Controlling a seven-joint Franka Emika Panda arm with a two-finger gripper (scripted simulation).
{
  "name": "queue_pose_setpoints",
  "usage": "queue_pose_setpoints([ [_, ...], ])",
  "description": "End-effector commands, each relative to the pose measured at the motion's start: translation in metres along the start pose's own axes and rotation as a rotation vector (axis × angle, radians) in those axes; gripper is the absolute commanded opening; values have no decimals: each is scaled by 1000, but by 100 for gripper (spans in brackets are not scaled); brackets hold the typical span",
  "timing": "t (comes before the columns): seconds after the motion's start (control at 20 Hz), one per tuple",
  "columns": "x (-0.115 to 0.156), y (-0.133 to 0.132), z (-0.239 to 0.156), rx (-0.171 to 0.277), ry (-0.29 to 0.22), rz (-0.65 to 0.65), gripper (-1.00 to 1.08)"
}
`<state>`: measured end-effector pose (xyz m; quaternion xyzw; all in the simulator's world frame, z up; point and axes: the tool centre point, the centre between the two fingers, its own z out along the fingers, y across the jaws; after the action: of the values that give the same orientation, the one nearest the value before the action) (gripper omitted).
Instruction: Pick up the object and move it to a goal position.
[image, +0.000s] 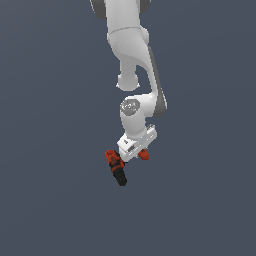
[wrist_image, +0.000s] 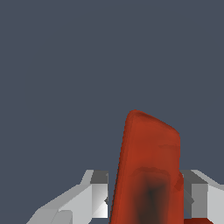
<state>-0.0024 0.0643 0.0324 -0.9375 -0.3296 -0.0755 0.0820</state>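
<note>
In the exterior view you see the small red-orange, L-shaped power drill (image: 116, 164) lowest in the scene, its matte black, ribbed chuck pointing down and toward that view's right. Just right of it and above, the white, blocky gripper (image: 131, 154) of the smooth, glossy white arm (image: 135, 60) sits over the drill's middle, so the red body shows on both sides of the hand: the larger piece with the chuck on the exterior view's left, a small rounded red end on the right. Everything stands against a flat, uniform slate-grey ground (image: 45, 150); you cannot tell from this view whether the drill touches it.

The wrist view gives you what the exterior one hides. A broad, rounded-cornered red slab of the drill (wrist_image: 148, 166), smooth with a dark smudged patch low down, stands between two pale grey, square-edged fingers (wrist_image: 98, 192). The jaws are open around the drill's sides, not gripping it. The chuck does not show here.
</note>
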Motion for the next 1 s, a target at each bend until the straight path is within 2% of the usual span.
queue_pose_setpoints([
  [0.0,-1,0,-1,0,0,0,-100],
  [0.5,-24,-12,-16,-1,-1,0,-100],
  [0.95,-69,-36,-47,-3,-3,-1,-100],
])
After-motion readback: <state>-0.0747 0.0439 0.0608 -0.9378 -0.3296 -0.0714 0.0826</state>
